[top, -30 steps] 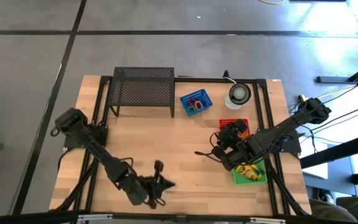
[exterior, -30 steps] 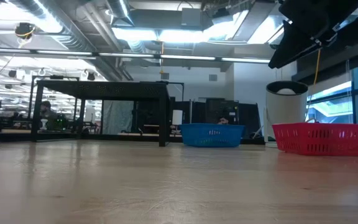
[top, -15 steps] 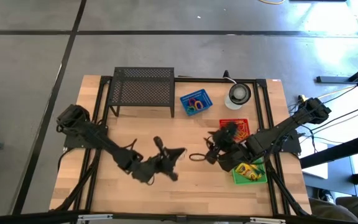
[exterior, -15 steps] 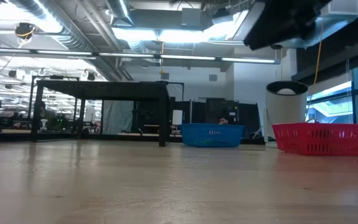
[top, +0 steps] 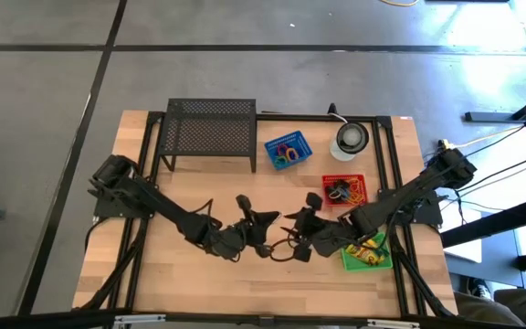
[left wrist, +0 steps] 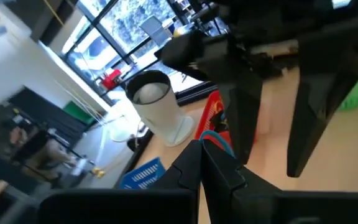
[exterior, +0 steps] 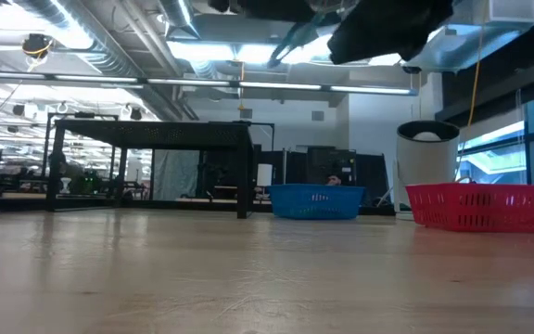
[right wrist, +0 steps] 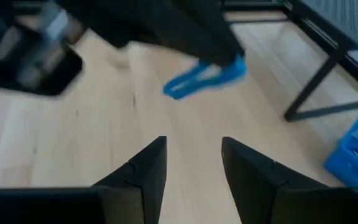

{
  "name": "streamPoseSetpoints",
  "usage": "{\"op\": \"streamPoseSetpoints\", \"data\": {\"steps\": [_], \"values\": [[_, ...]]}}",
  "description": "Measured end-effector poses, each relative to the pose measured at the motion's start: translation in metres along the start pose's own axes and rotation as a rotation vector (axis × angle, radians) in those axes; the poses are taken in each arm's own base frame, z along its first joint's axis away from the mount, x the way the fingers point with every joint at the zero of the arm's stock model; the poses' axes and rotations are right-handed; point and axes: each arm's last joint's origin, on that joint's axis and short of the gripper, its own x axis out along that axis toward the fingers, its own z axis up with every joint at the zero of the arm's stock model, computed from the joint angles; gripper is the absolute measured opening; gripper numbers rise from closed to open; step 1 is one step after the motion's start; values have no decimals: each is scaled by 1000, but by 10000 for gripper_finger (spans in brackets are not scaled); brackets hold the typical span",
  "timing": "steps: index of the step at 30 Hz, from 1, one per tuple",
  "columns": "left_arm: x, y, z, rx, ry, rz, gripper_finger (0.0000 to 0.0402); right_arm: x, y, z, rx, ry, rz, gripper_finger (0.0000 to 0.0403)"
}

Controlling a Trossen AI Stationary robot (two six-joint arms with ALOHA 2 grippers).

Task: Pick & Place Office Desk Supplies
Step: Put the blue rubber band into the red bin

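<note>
Bare wooden table (exterior: 248,278), black mesh rack (exterior: 151,139), blue basket (exterior: 318,201), red basket (exterior: 485,206), white cylinder (exterior: 426,172)

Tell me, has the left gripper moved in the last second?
Yes. In the high view the left gripper, shut on a blue rubber band, has swung from the table's front edge toward the right gripper, nearer the red basket.

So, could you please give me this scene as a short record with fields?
left gripper: jaws shut on a blue rubber band, above mid-table
right gripper: jaws open, empty, facing the left gripper
blue basket: holds coloured bands, beside the mesh rack
red basket: holds small items
crayon box: under the right arm, near the table's right edge
</note>
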Motion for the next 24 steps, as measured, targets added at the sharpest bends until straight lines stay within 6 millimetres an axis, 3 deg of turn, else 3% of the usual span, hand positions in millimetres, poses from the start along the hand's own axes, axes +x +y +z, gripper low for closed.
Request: {"op": "streamPoseSetpoints", "data": {"steps": [10,17,24], "values": [[4,-13,-9,240,41,94,3,2,4,10,95,-86,36,155],[3,-9,1,200,-15,117,3,5,0,11,160,-89,15,155],[3,-10,6,176,-98,32,3,6,-2,12,166,-103,-21,155]]}}
